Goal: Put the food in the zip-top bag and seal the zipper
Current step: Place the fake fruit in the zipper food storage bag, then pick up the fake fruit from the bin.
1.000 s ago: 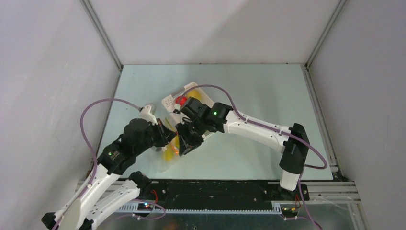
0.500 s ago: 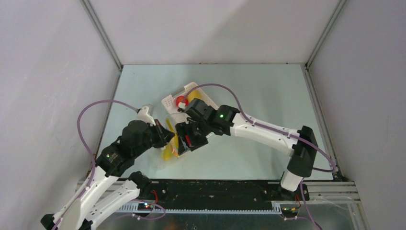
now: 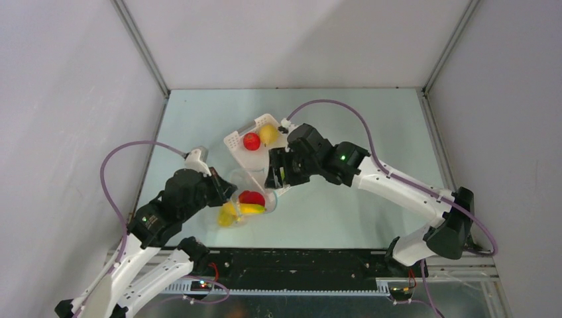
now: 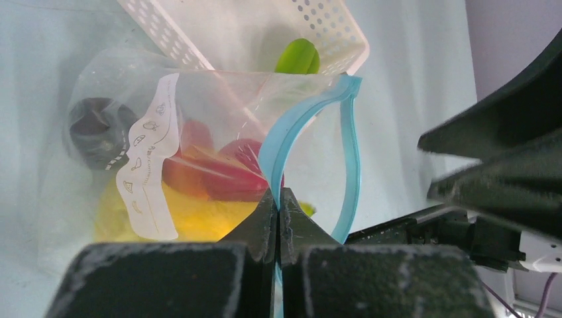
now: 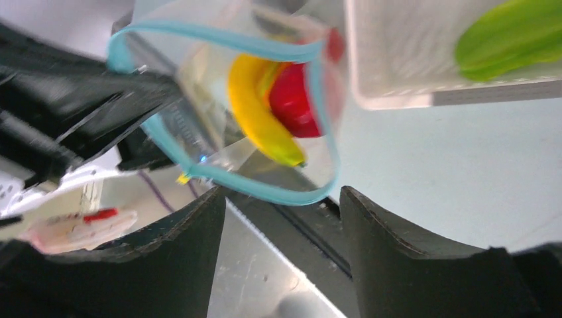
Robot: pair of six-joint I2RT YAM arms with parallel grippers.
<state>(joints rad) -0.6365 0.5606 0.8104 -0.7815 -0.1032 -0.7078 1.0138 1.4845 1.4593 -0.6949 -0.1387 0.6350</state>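
Pale green table (image 3: 371, 126), boxed in by grey walls on the left, right and far sides. Nearest, at the left, left gripper (image 4: 278, 199): pinches tight on the zipper (image 4: 311, 126), fingers closed with the light-blue strip caught between them. Holds up the zip-top bag (image 3: 246, 205) by that edge, mouth gaping in a wide loop toward the right. Inside the bag: yellow banana (image 5: 255, 109) pressed against a red apple (image 5: 291, 99), more yellow and red pieces under them, dark ring (image 4: 96, 129) at the closed end beside the white label patch (image 4: 149, 159). A little farther and to the right, right gripper (image 3: 275, 171): hangs just off the bag mouth with fingers spread wide, grips nothing. Just beyond the bag, white slotted basket (image 3: 248, 158): carries a second red apple (image 3: 251, 141), a yellow pear (image 3: 268, 134) touching it on the far right, and a green piece (image 4: 298, 56) by the near wall.
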